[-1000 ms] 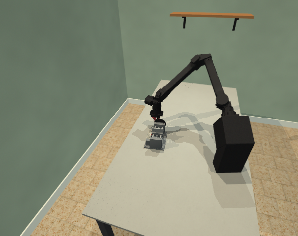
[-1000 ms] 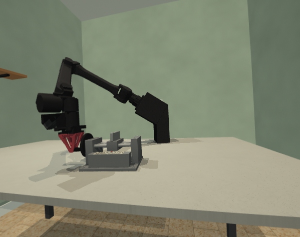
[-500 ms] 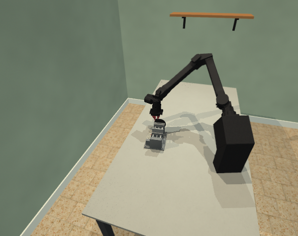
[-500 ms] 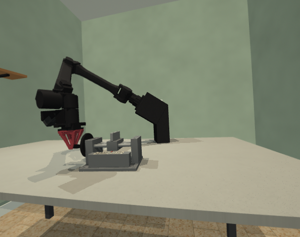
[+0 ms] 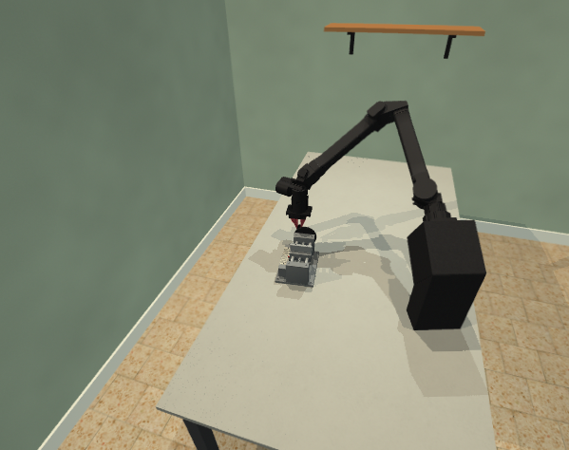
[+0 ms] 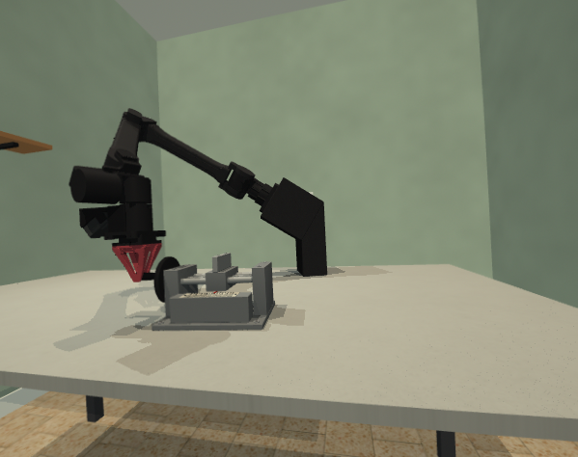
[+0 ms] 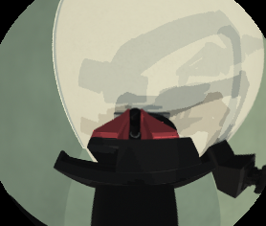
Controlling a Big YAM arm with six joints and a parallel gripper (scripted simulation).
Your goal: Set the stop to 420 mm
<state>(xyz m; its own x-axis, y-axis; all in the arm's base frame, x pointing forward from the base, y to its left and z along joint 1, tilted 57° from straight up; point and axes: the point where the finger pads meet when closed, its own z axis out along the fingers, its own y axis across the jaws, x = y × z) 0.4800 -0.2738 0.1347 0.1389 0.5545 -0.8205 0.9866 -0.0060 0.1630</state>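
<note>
Top view: the counter runs from twelve down past six. The arm stands on its three o'clock side, bent in a high arch: elbow peaking toward one, forearm sloping down toward seven, wrist turned so my hand end points straight down at six. The stop fixture sits on the counter, just below the wrist, nine o'clock from the base. Handwheel is upright on the fixture's twelve o'clock end; exterior view puts it at nine. Fingers are narrow, tips pinched on the wheel's handle, so I haven't let go. Stop block is on the rods between the end plates. Scale carries a small red mark; can't read the number from here.
</note>
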